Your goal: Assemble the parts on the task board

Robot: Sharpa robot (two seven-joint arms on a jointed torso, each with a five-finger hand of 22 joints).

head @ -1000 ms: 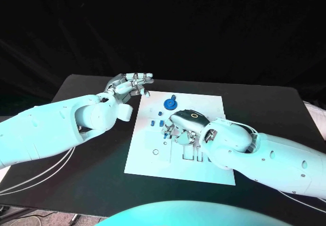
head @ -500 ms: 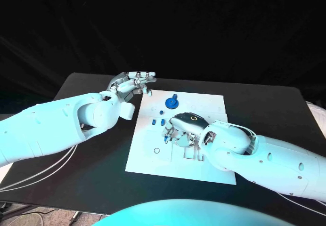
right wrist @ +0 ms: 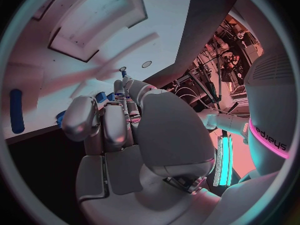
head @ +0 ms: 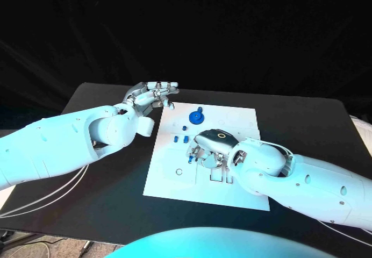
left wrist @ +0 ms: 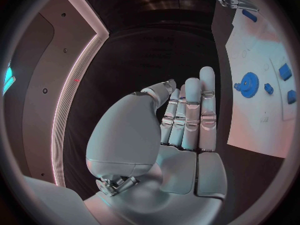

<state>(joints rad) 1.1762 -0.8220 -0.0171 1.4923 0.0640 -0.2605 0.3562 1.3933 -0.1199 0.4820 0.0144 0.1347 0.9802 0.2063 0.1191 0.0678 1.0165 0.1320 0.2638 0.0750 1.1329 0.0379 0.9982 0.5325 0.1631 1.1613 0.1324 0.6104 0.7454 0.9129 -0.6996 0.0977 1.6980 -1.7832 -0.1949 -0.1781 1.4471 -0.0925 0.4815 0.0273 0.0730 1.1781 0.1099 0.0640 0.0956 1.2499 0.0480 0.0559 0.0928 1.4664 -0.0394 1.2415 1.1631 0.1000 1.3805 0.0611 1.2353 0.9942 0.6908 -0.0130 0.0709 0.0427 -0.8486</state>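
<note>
Barely shifted, right hand (head: 208, 144) curls over task board (head: 233, 121); grasp unclear; left hand (head: 147, 97) spread.

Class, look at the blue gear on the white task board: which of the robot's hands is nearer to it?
Right. The right hand is over the task board, just below the blue gear in the head view; the left hand is beyond the board's far-left corner.

- White task board (head: 240, 115) lies flat mid-table.
- Blue gear-like part (head: 197, 116) sits near its far edge.
- Small blue parts (head: 180, 139) lie just nearer, possibly standing in slots.
</note>
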